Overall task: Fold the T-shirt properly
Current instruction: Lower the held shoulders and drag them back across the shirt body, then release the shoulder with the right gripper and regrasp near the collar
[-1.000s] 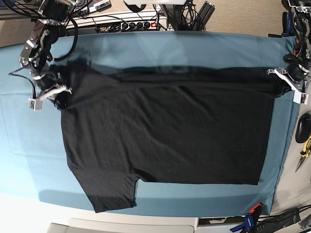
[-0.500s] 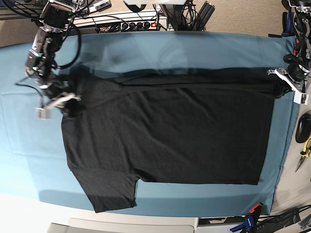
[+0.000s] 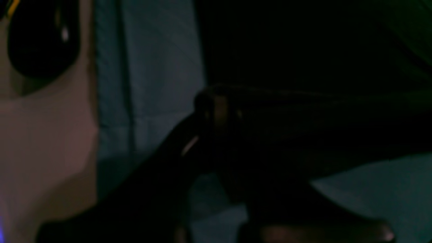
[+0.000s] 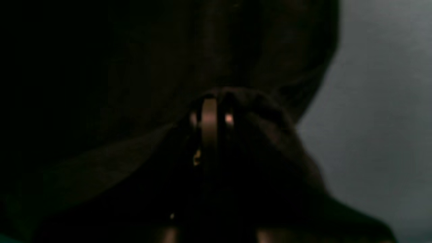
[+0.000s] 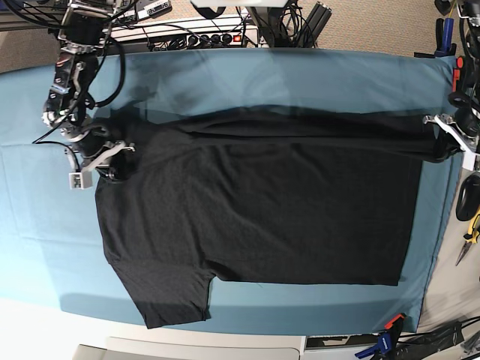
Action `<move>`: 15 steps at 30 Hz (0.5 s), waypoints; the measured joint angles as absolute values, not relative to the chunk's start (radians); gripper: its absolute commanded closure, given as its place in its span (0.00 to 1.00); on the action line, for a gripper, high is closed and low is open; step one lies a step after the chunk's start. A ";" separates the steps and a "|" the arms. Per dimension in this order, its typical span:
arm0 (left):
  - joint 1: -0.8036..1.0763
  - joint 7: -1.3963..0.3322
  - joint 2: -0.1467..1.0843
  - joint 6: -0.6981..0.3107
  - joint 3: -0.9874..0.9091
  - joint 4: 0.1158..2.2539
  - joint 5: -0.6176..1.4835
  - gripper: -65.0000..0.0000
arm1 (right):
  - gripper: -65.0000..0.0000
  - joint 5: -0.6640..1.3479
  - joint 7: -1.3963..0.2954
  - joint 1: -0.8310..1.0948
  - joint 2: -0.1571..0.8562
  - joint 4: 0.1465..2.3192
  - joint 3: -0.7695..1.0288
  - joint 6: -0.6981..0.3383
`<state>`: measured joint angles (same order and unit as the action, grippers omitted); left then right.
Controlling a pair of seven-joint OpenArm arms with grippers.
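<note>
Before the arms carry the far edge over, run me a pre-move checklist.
1. Right gripper shut on the T-shirt at its sleeve-end corner: ok; the wrist view shows cloth bunched around the fingers.
2. Left gripper shut on the opposite corner: ok, dark cloth at the fingers.
3. Far edge lifted between the two grips: ok, it hangs as a band above the body.
4. Near half lying flat on the teal cloth: ok, near sleeve spread out.
5. Both layers caught in each grip: cannot tell, wrist views too dark.
6. Tools beside the table's edge clear of the left arm: ok.
</note>
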<state>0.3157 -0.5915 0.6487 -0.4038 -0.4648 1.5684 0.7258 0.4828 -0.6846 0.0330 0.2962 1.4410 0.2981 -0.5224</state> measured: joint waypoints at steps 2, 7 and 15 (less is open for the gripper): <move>0.315 -0.591 0.649 -0.404 -0.465 1.568 0.726 1.00 | 1.00 0.468 -0.683 0.033 0.299 1.441 0.299 -0.495; 0.315 -0.592 0.649 -0.404 -0.465 1.568 0.753 1.00 | 1.00 0.460 -0.683 0.033 0.299 1.441 0.299 -0.482; 0.315 -0.592 0.649 -0.439 -0.465 1.568 0.803 1.00 | 1.00 0.461 -0.683 0.033 0.299 1.441 0.299 -0.482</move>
<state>0.3153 -0.5919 0.6491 -0.4385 -0.4648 1.5684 0.8028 0.4606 -0.6834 0.0330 0.2989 1.4414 0.2985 -0.4824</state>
